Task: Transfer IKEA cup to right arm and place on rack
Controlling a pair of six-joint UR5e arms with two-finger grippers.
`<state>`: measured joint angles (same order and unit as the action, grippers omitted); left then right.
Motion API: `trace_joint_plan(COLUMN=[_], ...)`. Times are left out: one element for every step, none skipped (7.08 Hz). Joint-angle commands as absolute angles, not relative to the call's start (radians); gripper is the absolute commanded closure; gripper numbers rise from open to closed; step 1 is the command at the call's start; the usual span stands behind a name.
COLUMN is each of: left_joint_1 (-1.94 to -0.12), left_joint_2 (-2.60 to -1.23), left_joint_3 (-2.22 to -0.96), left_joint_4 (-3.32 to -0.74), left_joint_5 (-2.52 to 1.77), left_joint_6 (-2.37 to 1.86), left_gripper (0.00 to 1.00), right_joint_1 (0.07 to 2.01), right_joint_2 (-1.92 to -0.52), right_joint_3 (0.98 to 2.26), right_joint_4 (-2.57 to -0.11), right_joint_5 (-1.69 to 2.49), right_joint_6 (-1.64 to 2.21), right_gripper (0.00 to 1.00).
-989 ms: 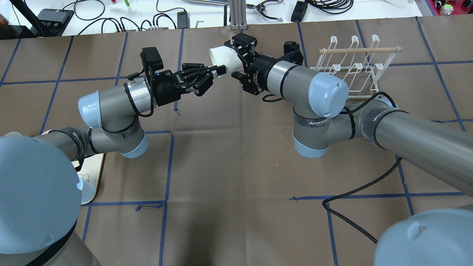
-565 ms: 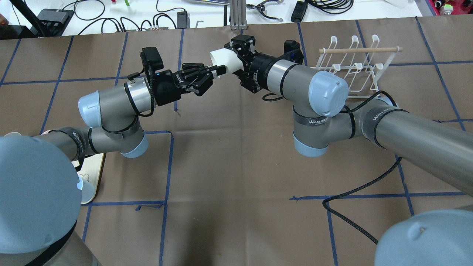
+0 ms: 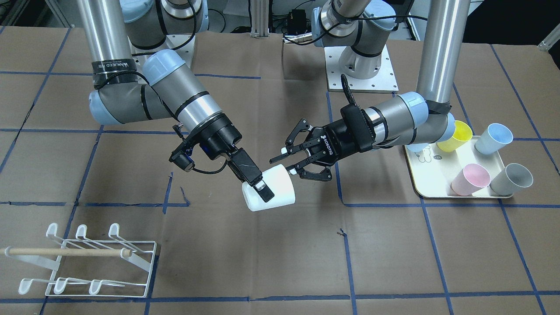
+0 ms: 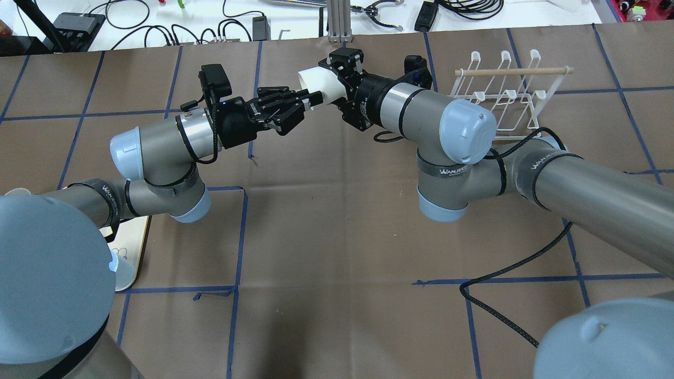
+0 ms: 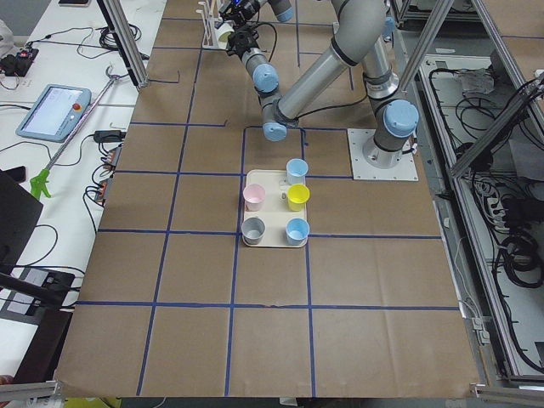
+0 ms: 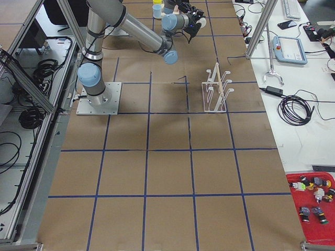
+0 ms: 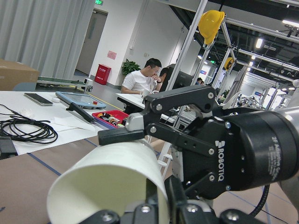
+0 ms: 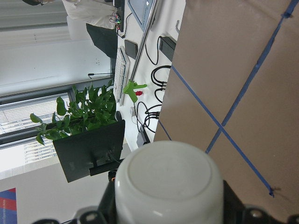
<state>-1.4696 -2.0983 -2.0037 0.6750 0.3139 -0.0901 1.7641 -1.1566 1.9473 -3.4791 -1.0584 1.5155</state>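
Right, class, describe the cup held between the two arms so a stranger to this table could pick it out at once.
Look to the middle of the brown table. There the right gripper, with straight black fingers, clamps a cup tipped on its side. It is plain white; the other cups, standing on the cream tray, are coloured or grey.

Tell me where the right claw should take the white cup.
Across the side wall, coming from the closed base end. The cup lies sideways in the air, mouth toward the left claw, so the base end is free. The right claw already grips it there.
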Motion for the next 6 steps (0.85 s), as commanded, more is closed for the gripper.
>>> trace_joint_plan(left_joint_1=[-1.468, -1.457, -1.435, -1.357, -1.282, -1.261], left_joint_2=[-2.097, -2.094, -2.092, -2.092, -2.095, -2.097], left_joint_3=[-2.002, -2.006, -2.013, -2.019, -2.017, -2.007], left_joint_4=[0.675, 0.68, 0.683, 0.686, 0.684, 0.678], left_joint_5=[0.316, 0.337, 0.341, 0.31, 0.231, 0.226], left_joint_6=[-0.094, -0.094, -0.092, -0.092, -0.092, -0.092], left_gripper=[0.11, 0.06, 0.04, 0.04, 0.04, 0.04], right_joint_1=[1.764, 1.764, 1.764, 1.755, 1.74, 1.695], right_joint_2=[-1.157, -1.157, -1.157, -1.157, -1.158, -1.158], right_joint_3=[1.947, 1.947, 1.942, 1.928, 1.924, 1.93], right_joint_4=[-3.479, -3.479, -3.479, -3.478, -3.476, -3.473], right_joint_5=[-1.057, -1.057, -1.058, -1.058, -1.055, -1.054], right_joint_6=[1.516, 1.516, 1.506, 1.502, 1.496, 1.42], right_gripper=[0.41, 0.41, 0.44, 0.45, 0.46, 0.48])
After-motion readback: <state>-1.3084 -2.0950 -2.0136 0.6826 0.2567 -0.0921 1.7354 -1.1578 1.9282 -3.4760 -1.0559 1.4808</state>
